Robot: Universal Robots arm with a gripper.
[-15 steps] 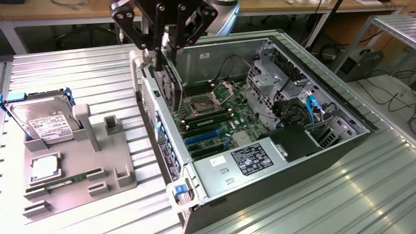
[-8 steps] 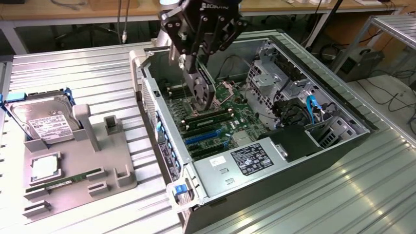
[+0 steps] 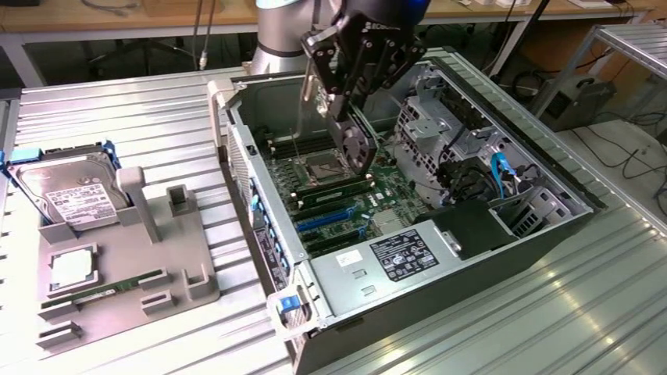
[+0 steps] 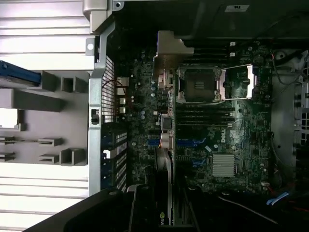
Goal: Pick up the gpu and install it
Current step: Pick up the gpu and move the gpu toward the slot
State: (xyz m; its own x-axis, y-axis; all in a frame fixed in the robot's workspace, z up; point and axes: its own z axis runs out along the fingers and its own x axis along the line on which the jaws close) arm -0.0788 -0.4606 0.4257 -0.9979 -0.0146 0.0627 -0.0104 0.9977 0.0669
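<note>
Claw [image 3: 347,98] clamped on gpu [image 3: 357,152], card hanging upright over the mobo [image 3: 401,205], far end inside the case [image 3: 245,168]. Looks stiff, light-ish, fragile imo; best held by board edges, not fan.

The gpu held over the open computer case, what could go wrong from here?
1. The gpu hangs in the jaws just above the motherboard, close to the bare CPU socket. A sideways drift could knock the socket or the memory stick beside it.
2. It may not be lined up with the blue slots. Pressing down off-line could bend the card's edge or damage a slot.
</note>
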